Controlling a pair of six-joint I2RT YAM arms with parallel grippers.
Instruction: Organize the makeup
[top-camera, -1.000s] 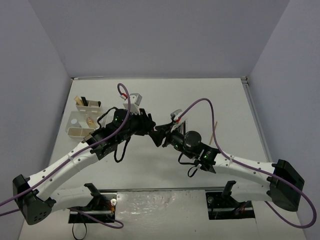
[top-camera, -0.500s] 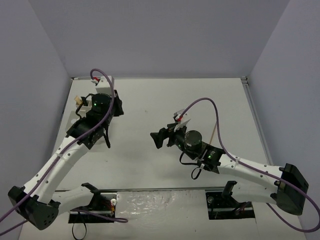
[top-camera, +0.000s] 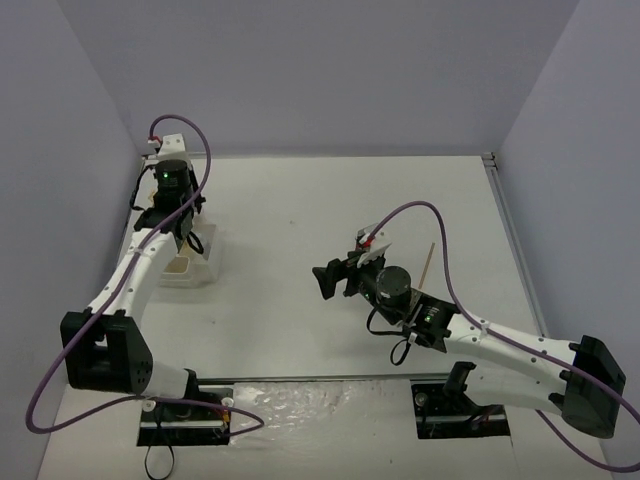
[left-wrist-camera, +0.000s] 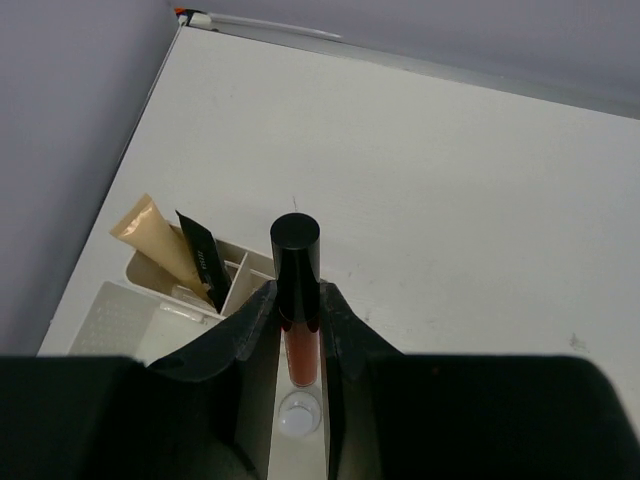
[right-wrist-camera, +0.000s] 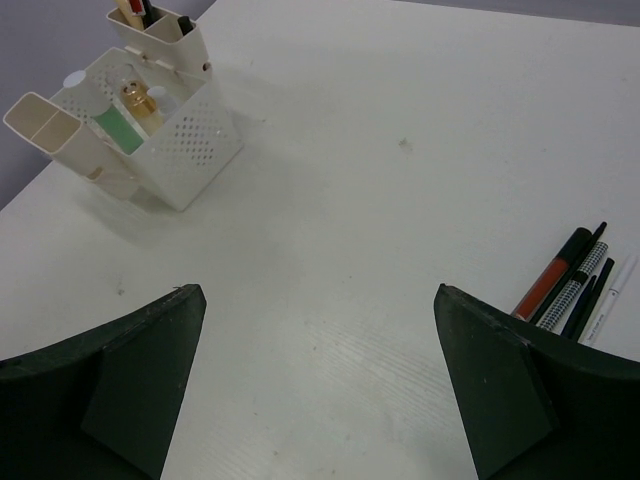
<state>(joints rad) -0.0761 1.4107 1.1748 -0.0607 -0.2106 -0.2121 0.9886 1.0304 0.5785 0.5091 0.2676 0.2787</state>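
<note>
Only my left arm has left the middle of the counter. The left one has swung out to the left edge, toward the far-left corner, and my right claw (right-wrist-camera: 315, 300) has opened wide. My left claw (left-wrist-camera: 298, 300) is pinching a lip gloss tube (left-wrist-camera: 295, 235) upright, black cap on top, directly above the white tray (left-wrist-camera: 150, 275). A beige tube (left-wrist-camera: 150, 235) and a flat black piece (left-wrist-camera: 200, 260) already stand in one of the tray's pockets. I judge the gloss went from my right claw to my left, so only the drop into a free pocket remains. My right claw hangs spread and empty over mid-counter. A red tube (right-wrist-camera: 548, 280) and black pencils (right-wrist-camera: 590, 280) lie together on the bare counter, well apart from the tray, and are probably next to fetch.
</note>
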